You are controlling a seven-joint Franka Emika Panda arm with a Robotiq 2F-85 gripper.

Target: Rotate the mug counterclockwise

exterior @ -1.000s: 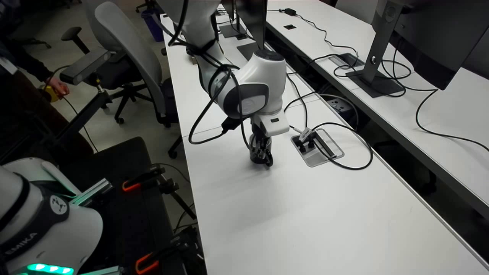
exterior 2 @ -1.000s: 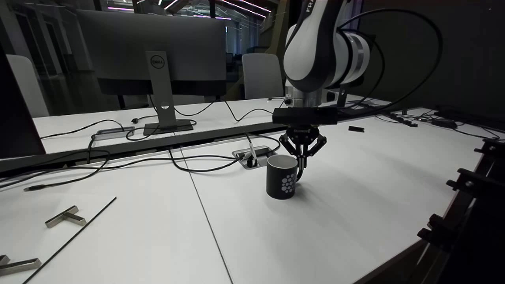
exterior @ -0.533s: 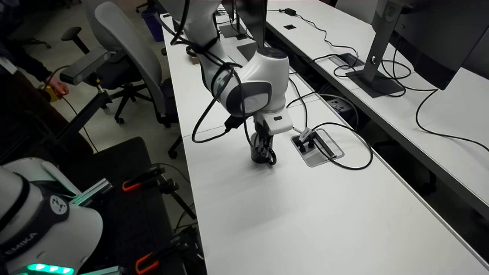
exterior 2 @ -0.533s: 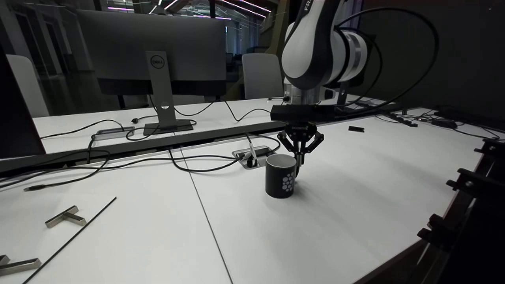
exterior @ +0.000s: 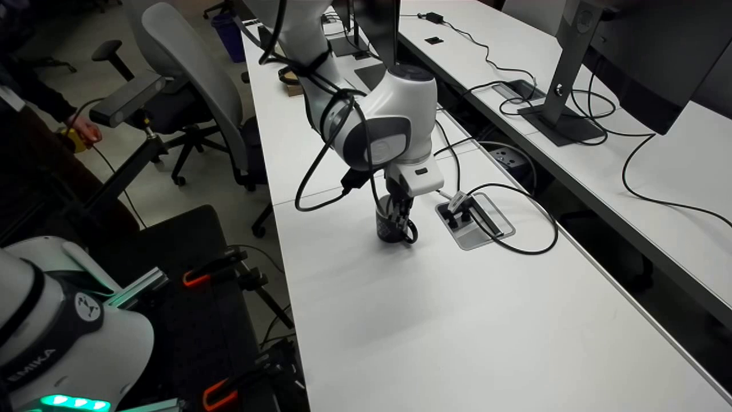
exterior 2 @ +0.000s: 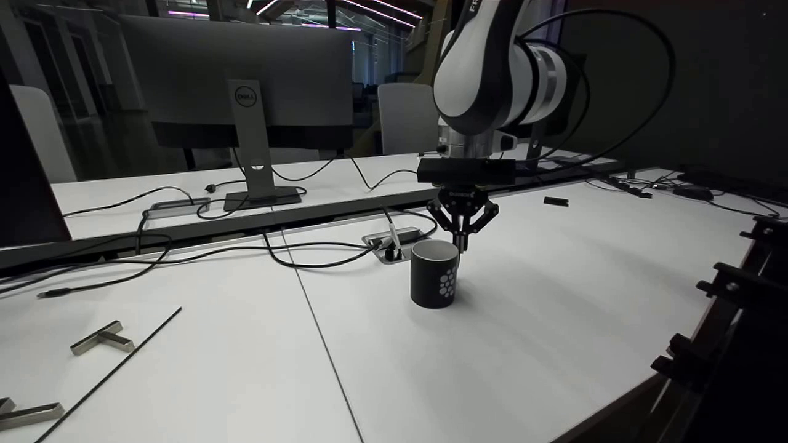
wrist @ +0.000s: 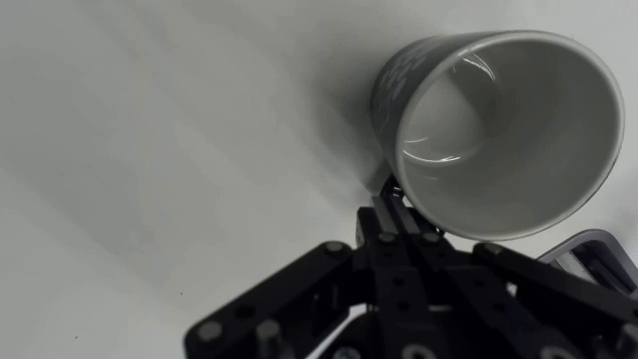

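Mug black with pale dots outside, whitish inside; tool black; tabletop white

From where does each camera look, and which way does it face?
In an exterior view: low camera, facing across the table, past the mug, towards a Dell monitor; arm and claw show.
In an exterior view: high camera, facing down along the table; arm, claw, robot base show.
Wrist view: on the wrist, facing down at the mug; only the claw shows.
Both exterior views share arm, claw, mug, table.

Mug on table; near cable box
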